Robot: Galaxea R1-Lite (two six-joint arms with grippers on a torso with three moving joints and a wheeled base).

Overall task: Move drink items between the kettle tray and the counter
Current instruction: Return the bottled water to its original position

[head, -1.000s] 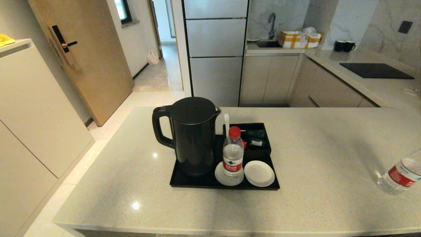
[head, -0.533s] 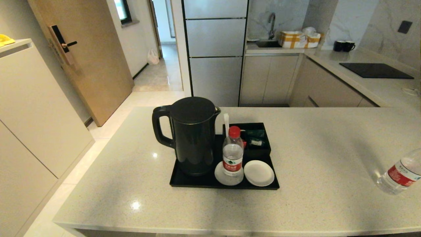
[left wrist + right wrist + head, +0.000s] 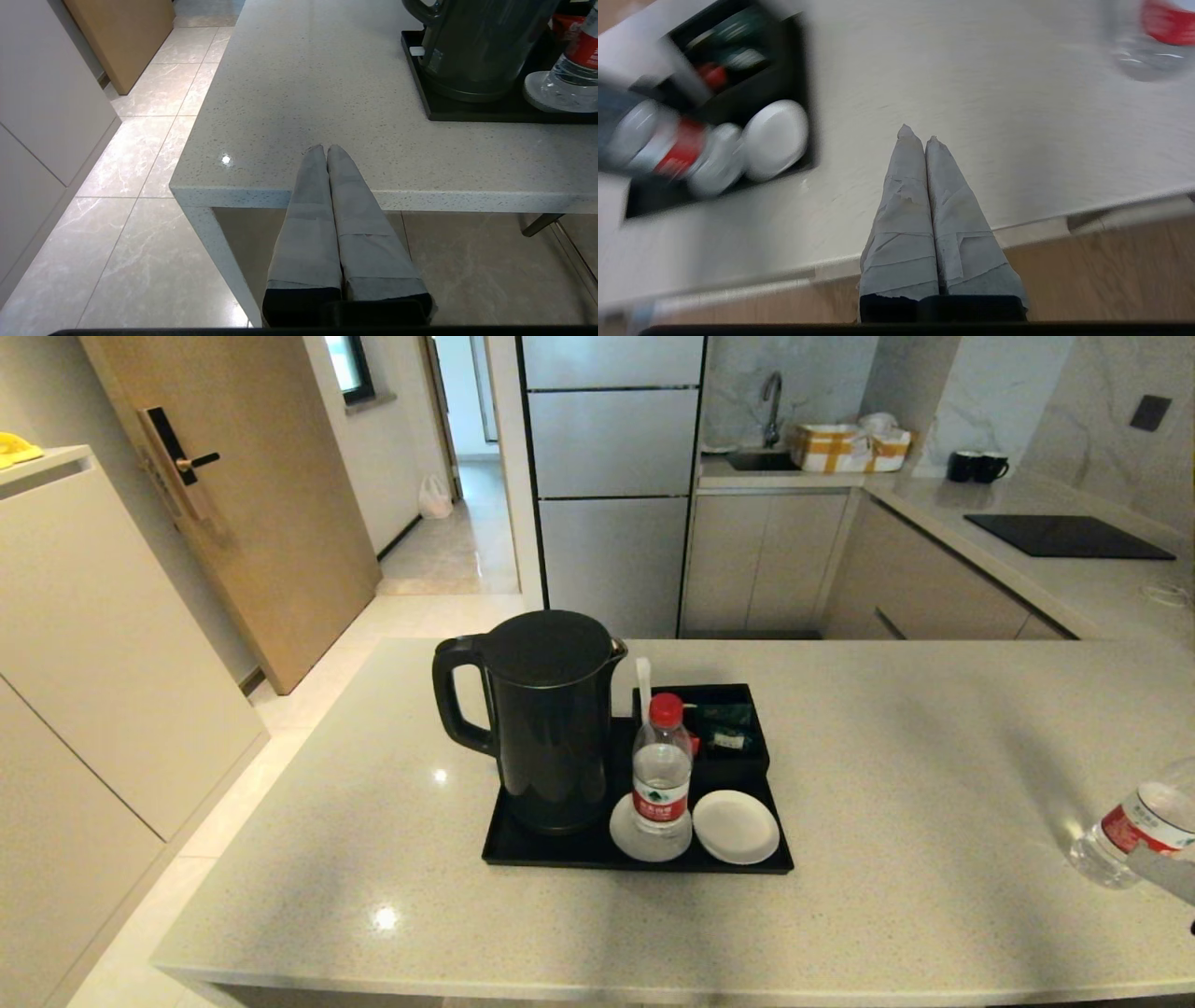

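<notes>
Fingers of the left gripper [image 3: 325, 148] are pressed together with nothing between them, poised over the near left edge of the counter [image 3: 934, 747], the gripper out of the head camera's sight. Further right stands the kettle [image 3: 541, 719] on the left part of the tray [image 3: 560, 849]; beside it one bottle [image 3: 661, 775] stands upright on the left of two white coasters [image 3: 736, 826], and the other coaster is bare. Behind them the black box [image 3: 719, 733] holds small sachets, too small to count. Well apart, at the far right of the counter, the second bottle [image 3: 1134, 826] stands off the tray, cut by the frame edge. The right gripper [image 3: 916, 133] is also closed on nothing, above the near counter edge between the tray and that bottle. Compared with half a second ago, a grey piece of the right gripper has come into the head view's lower right corner, just before the second bottle; both bottles have kept their places. Count: two bottles, two coasters, one kettle, one tray, one box.
</notes>
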